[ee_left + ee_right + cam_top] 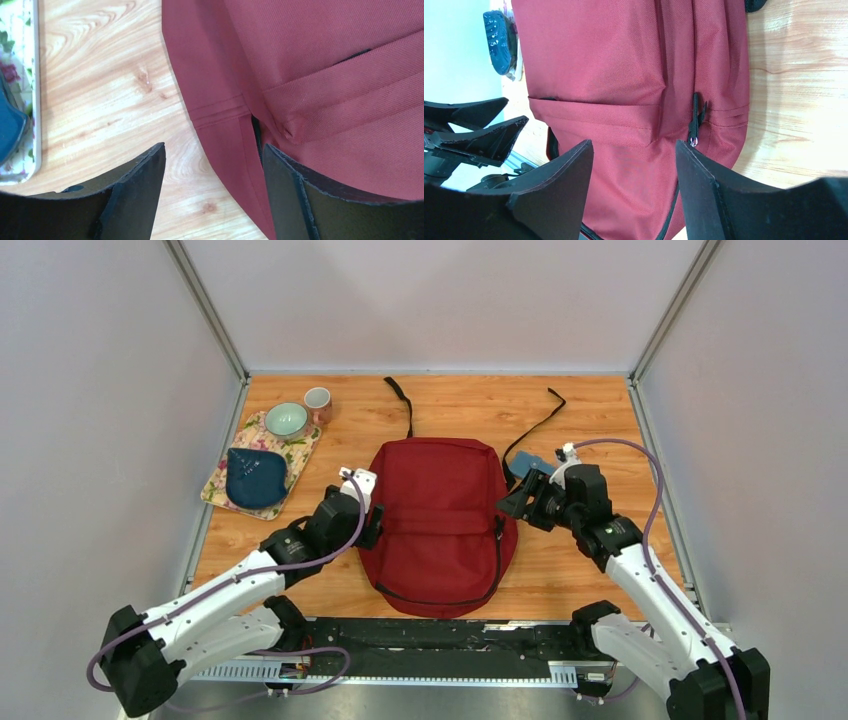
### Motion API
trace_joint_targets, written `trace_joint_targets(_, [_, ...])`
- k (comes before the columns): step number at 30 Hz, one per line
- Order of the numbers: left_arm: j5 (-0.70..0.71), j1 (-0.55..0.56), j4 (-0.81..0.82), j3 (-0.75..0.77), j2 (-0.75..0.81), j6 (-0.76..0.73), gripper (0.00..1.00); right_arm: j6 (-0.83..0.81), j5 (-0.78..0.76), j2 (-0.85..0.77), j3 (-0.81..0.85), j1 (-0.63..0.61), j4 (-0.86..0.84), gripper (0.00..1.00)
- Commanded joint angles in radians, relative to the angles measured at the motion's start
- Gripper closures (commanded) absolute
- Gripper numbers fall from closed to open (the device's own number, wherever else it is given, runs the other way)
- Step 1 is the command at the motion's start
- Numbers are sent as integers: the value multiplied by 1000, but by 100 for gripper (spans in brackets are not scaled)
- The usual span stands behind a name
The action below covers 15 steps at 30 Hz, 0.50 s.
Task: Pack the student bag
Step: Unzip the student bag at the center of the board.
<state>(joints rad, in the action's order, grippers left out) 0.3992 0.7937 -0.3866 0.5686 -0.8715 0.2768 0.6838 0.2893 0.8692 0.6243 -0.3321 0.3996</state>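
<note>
The student bag point(440, 520), a dark red backpack with black zippers, lies flat in the middle of the wooden table. My left gripper point(373, 523) is open at the bag's left edge. In the left wrist view point(214, 147) the bag's side seam point(325, 75) lies between the fingers and nothing is gripped. My right gripper point(510, 502) is open at the bag's right edge. In the right wrist view point(634, 145) it points across the bag point(624, 65), with a black zipper pull point(694, 125) just beyond the right finger. It holds nothing.
A floral mat point(225, 490) at the left carries a dark blue dish point(255, 477) and a green bowl point(287, 420); a pink cup point(318, 403) stands beside it. A teal-blue wallet point(528, 466) lies behind the right gripper. Black straps point(403, 400) trail toward the back wall.
</note>
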Motion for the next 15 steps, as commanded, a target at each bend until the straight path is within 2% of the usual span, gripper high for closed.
trace_joint_targets(1, [-109,-62,124,-13,-1,-197,21,-39,-29,27,60,4,30,36])
trace_joint_targets(4, [-227,-132,135,-15,-18,-209,21,-58,-61,43,95,4,54,35])
trace_joint_targets(9, [-358,-238,124,1,-34,-177,20,-102,-219,70,167,5,99,33])
trace_joint_targets(13, [-393,-379,137,-26,-21,-113,20,-141,-324,129,235,15,128,31])
trace_joint_targets(15, [-366,-389,109,-6,-17,-116,20,-142,-401,181,279,28,152,28])
